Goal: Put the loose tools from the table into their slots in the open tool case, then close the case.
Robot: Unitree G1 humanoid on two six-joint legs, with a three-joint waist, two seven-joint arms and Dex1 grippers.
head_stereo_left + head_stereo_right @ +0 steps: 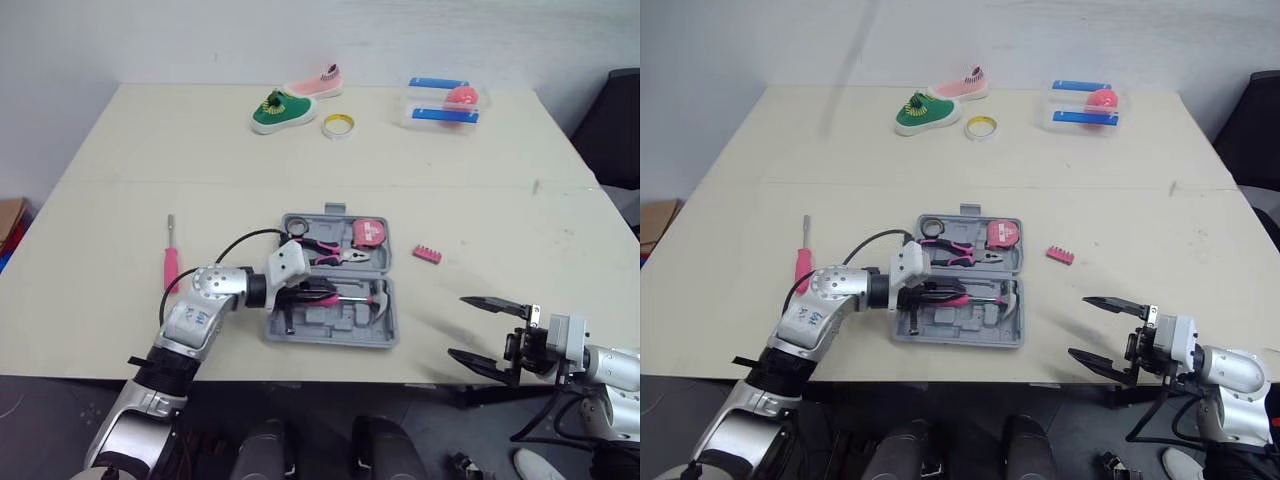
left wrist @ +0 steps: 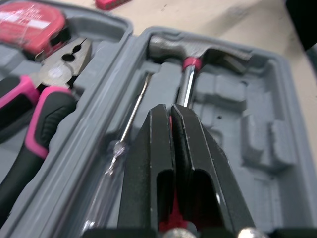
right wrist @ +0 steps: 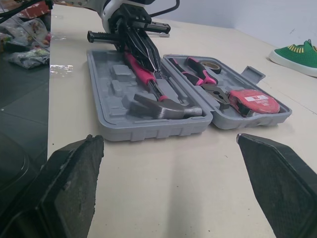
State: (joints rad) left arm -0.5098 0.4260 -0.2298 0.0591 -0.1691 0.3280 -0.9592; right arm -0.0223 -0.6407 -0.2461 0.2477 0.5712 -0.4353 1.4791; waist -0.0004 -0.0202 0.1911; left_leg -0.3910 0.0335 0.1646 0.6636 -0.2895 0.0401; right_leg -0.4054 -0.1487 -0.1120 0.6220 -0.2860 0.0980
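The grey tool case (image 1: 330, 338) lies open near the table's front edge. Its far half holds pink-handled pliers (image 1: 335, 252) and a tape measure (image 1: 370, 232). Its near half holds a hammer (image 2: 198, 49) and a thin screwdriver (image 2: 131, 124). My left gripper (image 1: 328, 295) is shut, with its tips resting on the hammer's pink handle inside the case. A pink screwdriver (image 1: 171, 262) lies loose on the table left of the case. A pink bit holder (image 1: 427, 254) lies to the case's right. My right gripper (image 1: 460, 326) hangs open at the table's front right edge, holding nothing.
At the far side of the table stand a green shoe (image 1: 280, 110), a pink shoe (image 1: 318, 84), a roll of tape (image 1: 337, 125) and a clear box with blue lids (image 1: 443, 102). A dark chair (image 1: 620, 110) stands beyond the right edge.
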